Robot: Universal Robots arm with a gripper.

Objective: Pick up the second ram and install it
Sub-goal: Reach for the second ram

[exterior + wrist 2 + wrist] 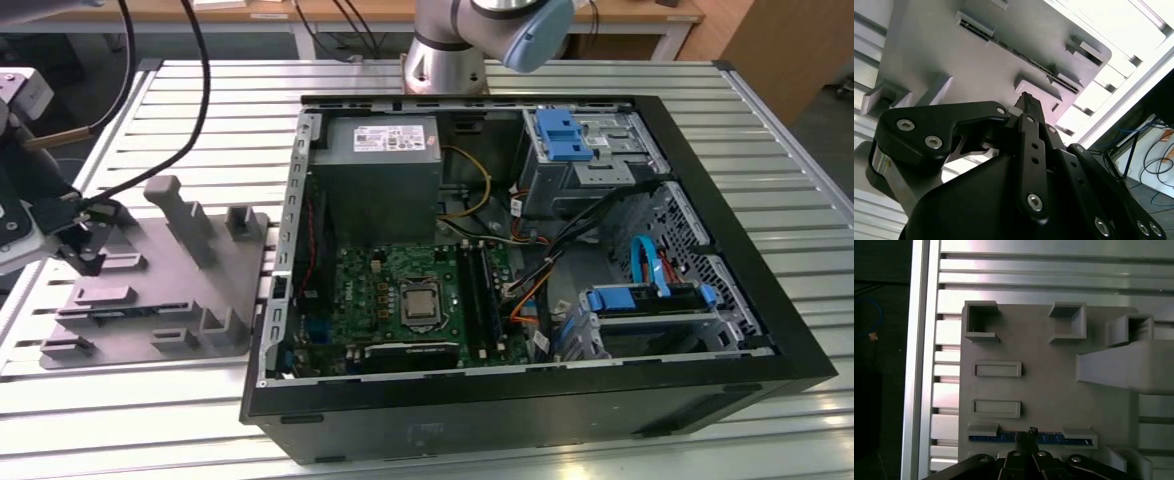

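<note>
Partly behind claw, second ram

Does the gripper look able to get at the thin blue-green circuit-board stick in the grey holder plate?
Probably yes: the gripper hangs right above the thin blue-green circuit-board stick, whose top edge lies bare between two brackets of the grey holder plate; nothing stands between them.

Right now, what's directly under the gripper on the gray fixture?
In the first wrist view, the second ram, a blue stick held in a slot of the gray fixture, lies below the gripper. The gripper covers the stick's middle; contact cannot be told.
</note>
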